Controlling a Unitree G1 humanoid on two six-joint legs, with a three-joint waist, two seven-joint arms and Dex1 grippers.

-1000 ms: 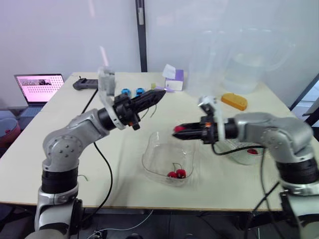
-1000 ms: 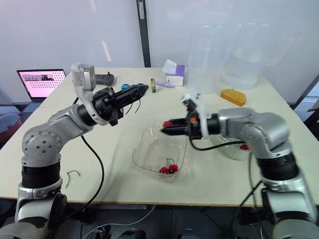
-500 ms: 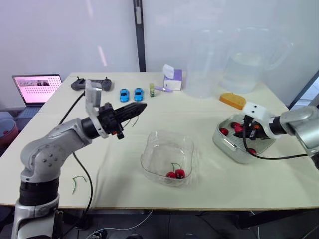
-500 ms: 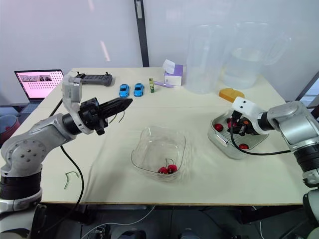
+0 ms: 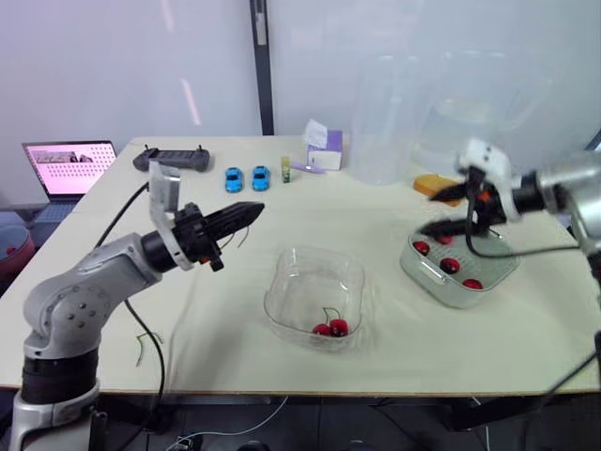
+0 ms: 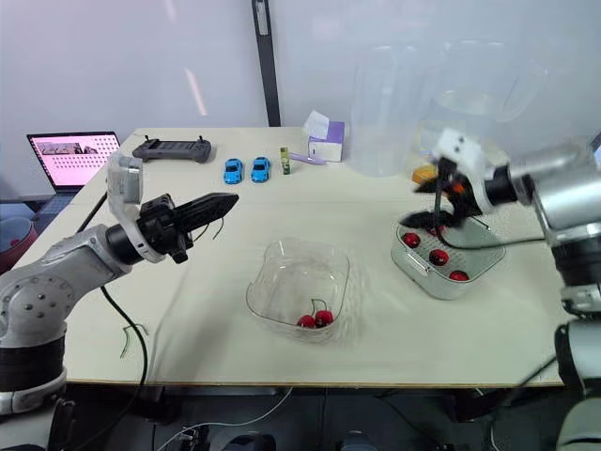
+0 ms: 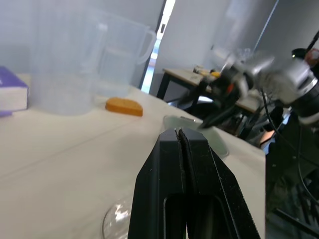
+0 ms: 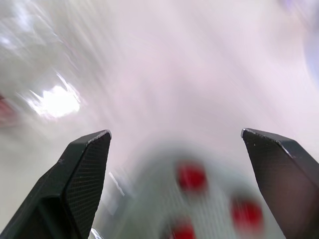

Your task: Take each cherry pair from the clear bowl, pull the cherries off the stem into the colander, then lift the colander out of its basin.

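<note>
The clear bowl (image 5: 282,272) sits mid-table with one red cherry pair (image 5: 331,328) inside. To its right, the colander (image 5: 410,263) rests in its basin and holds several loose red cherries (image 5: 451,265). Just above the colander's near-left corner hovers my right gripper (image 5: 439,212), open wide and empty; its wrist view shows the cherries (image 8: 192,177) between the spread fingers. Left of the bowl and above the table, my left gripper (image 5: 246,212) is shut, with a thin stem (image 5: 241,235) hanging from its tips.
A laptop (image 5: 70,164) and a black controller (image 5: 172,158) lie at the far left. Two blue toy cars (image 5: 244,175) and a purple box (image 5: 324,150) sit at the back. Big clear jugs (image 5: 385,122) and an orange piece (image 5: 434,185) stand behind the colander. A loose stem (image 5: 146,340) lies front left.
My right gripper swung from above the bowl to the colander and opened, leaving its cherry there. The left gripper drew back to the left with the stem.
</note>
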